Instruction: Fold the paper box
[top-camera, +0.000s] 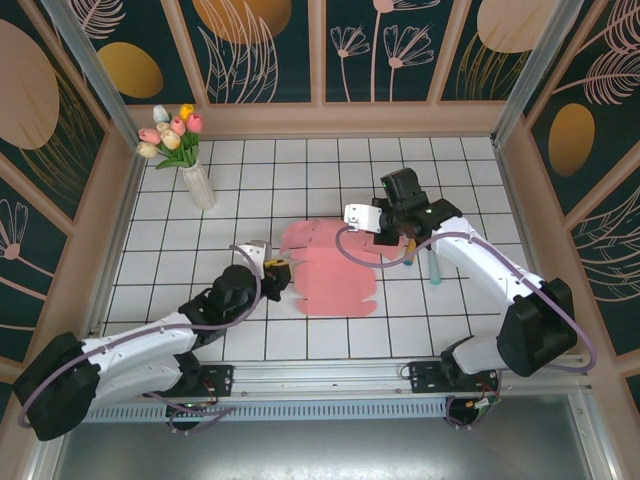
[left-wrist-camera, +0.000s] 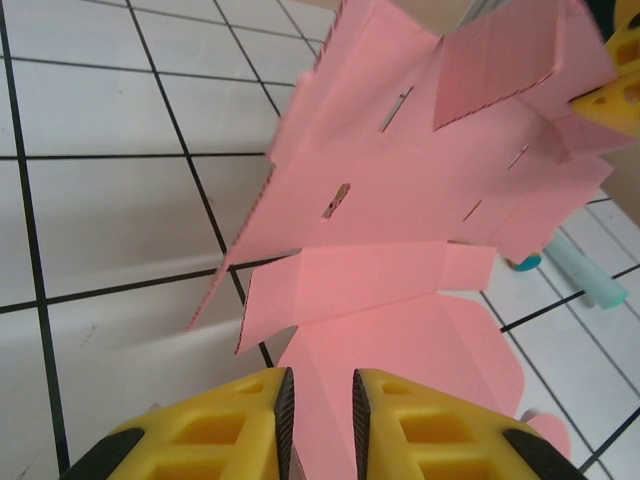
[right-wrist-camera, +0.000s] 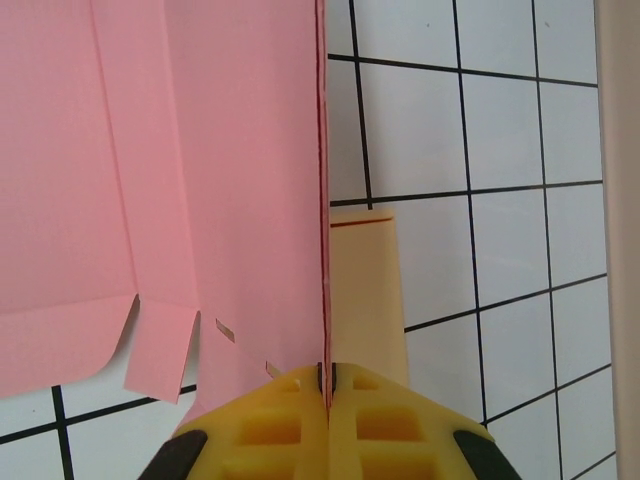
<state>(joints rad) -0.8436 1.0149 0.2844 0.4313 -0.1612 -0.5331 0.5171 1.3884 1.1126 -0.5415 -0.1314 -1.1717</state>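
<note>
Tiled table (top-camera: 250, 170), paper box (top-camera: 330, 275) pinched in right gripper (right-wrist-camera: 327, 375), left gripper (left-wrist-camera: 320, 385) beside

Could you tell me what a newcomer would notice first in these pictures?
A flat, unfolded pink paper box sprawls at the centre. The right gripper is shut on one edge of it, while the left gripper stands slightly open beside it. A vase of tulips stands at the far left.

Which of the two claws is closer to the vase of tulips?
Left. The left gripper lies in front and slightly right of the vase; the right gripper holds the back edge of the paper box, much farther away.
</note>
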